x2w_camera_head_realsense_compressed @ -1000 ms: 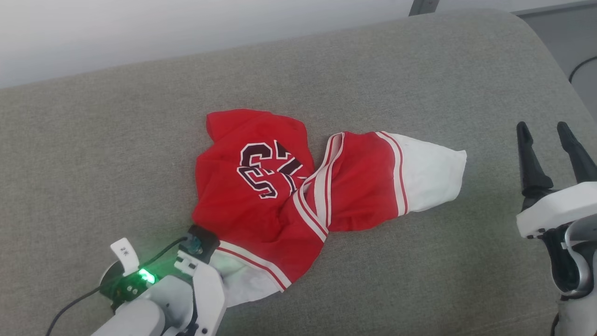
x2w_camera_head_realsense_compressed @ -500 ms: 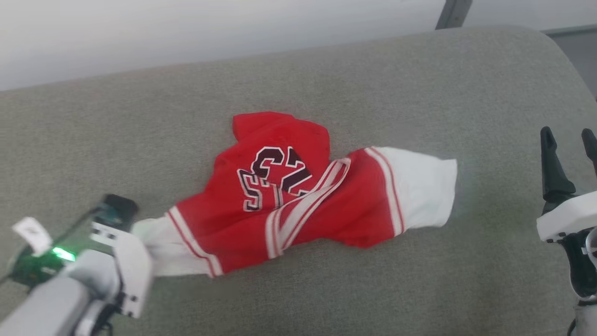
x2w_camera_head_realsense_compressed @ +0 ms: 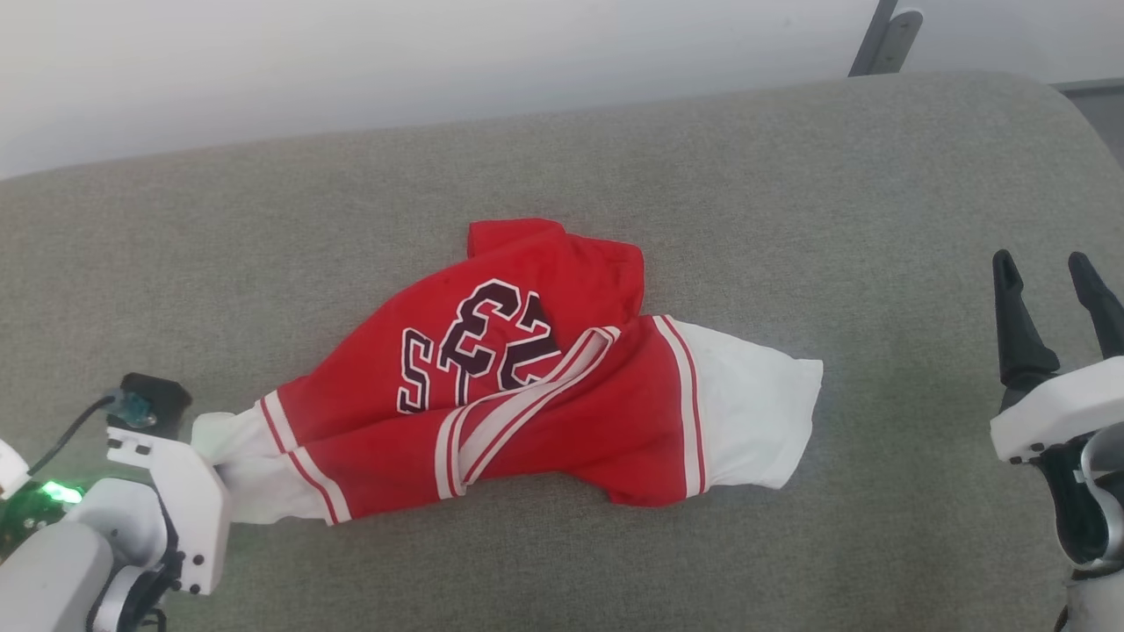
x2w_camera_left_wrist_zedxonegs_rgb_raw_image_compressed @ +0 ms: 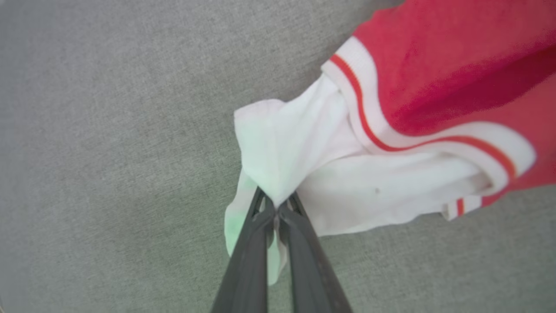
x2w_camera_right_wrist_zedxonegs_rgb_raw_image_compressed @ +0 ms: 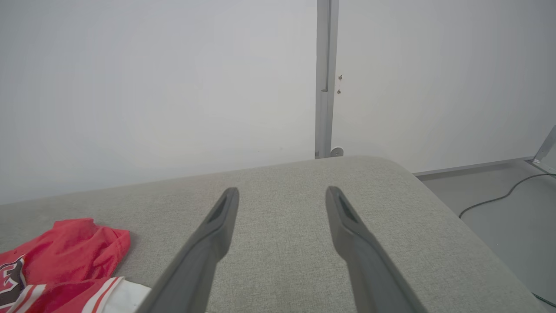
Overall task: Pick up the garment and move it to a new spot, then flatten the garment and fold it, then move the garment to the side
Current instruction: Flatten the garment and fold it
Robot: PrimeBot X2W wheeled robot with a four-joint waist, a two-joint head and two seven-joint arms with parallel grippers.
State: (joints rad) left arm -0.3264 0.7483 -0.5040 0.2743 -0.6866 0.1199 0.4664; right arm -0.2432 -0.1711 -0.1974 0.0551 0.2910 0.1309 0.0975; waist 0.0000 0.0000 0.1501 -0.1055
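The left hand (x2w_camera_left_wrist_zedxonegs_rgb_raw_image_compressed: pixel 276 203) has its two dark fingers pressed together on a pinch of white cloth, the end of one short sleeve (x2w_camera_left_wrist_zedxonegs_rgb_raw_image_compressed: pixel 286 143) of the shirt (x2w_camera_head_realsense_compressed: pixel 544 430). In the left wrist view the sleeve bunches to a peak just where the fingertips meet, and a loose flap of it lies beside the left finger. In the head view this hand sits at the near left of the grey cushion (x2w_camera_head_realsense_compressed: pixel 615 158), with a green light (x2w_camera_head_realsense_compressed: pixel 54 491) glowing on its wrist and the sleeve stretched towards it.

The shirt lies around the middle of the cushion, stretched left to right and rumpled, not flat. Its red body is folded over on itself, with the dark white-edged number 23 (x2w_camera_head_realsense_compressed: pixel 492 338) on top, upside down in the head view. A band of red-and-white striped trim (x2w_camera_head_realsense_compressed: pixel 527 404) runs slantwise across the front. The other white sleeve (x2w_camera_head_realsense_compressed: pixel 755 412) points right and rests on the cushion, free of either hand.

The right hand (x2w_camera_head_realsense_compressed: pixel 1040 263) is at the near right, well apart from the shirt, its fingers spread and holding nothing. Beyond the far edge of the cushion stands a pale wall (x2w_camera_right_wrist_zedxonegs_rgb_raw_image_compressed: pixel 152 87) with a grey upright post (x2w_camera_right_wrist_zedxonegs_rgb_raw_image_compressed: pixel 323 78), and a dark cable (x2w_camera_right_wrist_zedxonegs_rgb_raw_image_compressed: pixel 499 202) lies on the floor at the right
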